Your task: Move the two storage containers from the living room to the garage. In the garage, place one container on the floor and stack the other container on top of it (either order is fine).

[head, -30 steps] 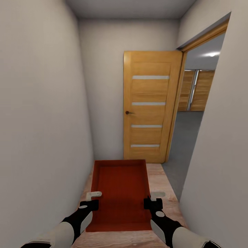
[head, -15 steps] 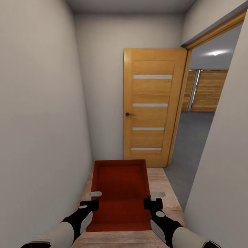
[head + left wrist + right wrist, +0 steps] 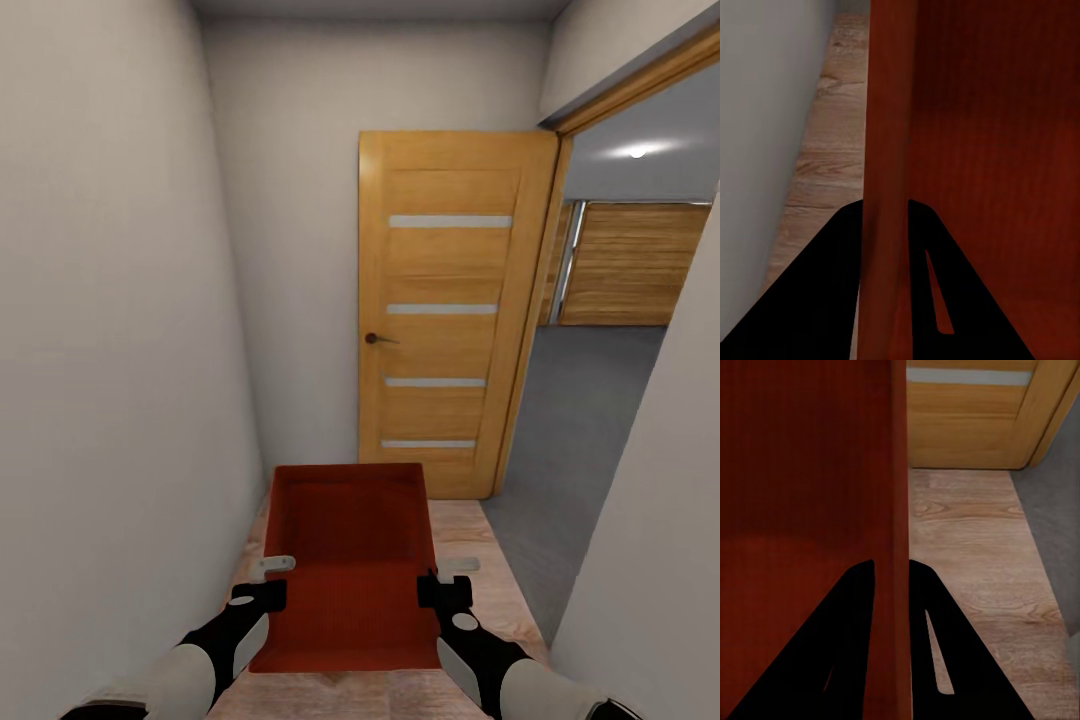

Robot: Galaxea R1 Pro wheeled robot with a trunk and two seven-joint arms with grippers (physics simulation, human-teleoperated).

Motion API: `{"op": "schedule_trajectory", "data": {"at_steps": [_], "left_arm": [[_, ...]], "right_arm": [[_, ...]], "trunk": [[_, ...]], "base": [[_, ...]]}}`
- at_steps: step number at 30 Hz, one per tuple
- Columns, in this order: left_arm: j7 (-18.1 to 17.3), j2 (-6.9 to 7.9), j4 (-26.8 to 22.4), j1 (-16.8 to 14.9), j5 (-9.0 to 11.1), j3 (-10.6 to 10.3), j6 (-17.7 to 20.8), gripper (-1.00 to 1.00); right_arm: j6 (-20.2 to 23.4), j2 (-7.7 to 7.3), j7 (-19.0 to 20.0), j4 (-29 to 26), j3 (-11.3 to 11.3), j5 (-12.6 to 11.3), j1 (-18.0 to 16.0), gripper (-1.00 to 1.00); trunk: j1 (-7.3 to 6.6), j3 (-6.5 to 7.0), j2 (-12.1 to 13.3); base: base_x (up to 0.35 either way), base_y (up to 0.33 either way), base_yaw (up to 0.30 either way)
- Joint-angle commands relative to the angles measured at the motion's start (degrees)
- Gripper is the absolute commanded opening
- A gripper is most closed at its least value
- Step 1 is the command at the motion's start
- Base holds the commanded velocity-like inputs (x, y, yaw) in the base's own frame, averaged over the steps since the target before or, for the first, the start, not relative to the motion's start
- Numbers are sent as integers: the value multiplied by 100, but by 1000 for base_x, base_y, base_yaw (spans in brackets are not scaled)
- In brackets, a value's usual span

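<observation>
Carrying one storage container [image 3: 345, 570] between us — left gripper [image 3: 262, 580] and right gripper [image 3: 447, 578] each clamp a side wall; its long axis points to 12 o'clock, the garage [image 3: 590, 420] opening lies at 2 o'clock.

Light wood plank floor [image 3: 470, 560]; grey concrete floor [image 3: 580, 440] beyond doorway.

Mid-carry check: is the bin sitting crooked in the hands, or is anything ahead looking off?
Nothing stands out. The storage container sits level and square, its side walls pinched by the left hand and the right hand. It looks empty. The door stands open beside the way onto the grey floor.
</observation>
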Motion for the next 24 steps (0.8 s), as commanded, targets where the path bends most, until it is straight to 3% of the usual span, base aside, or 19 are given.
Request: {"op": "schedule_trajectory", "data": {"at_steps": [1, 7, 14, 24], "left_arm": [[46, 113, 9, -2, 67, 79, 4, -100], [45, 113, 3, -4, 67, 79, 2, -100], [52, 113, 4, -4, 67, 77, -171, -100], [61, 109, 14, -5, 67, 79, -291, -100]], "right_arm": [[-210, -2, -1, -25, -36, 92, -8, -100], [-212, -2, -1, -25, -32, 96, -8, -100], [-209, -2, -1, -25, -36, 97, -9, -100], [-208, -2, -1, -24, -36, 96, -8, -100]], "trunk": [[5, -10, -9], [5, -10, -9], [5, -10, -9], [5, -10, -9]], "base": [[325, 0, 0], [325, 0, -24], [304, 0, -211], [41, 0, -272]]}}
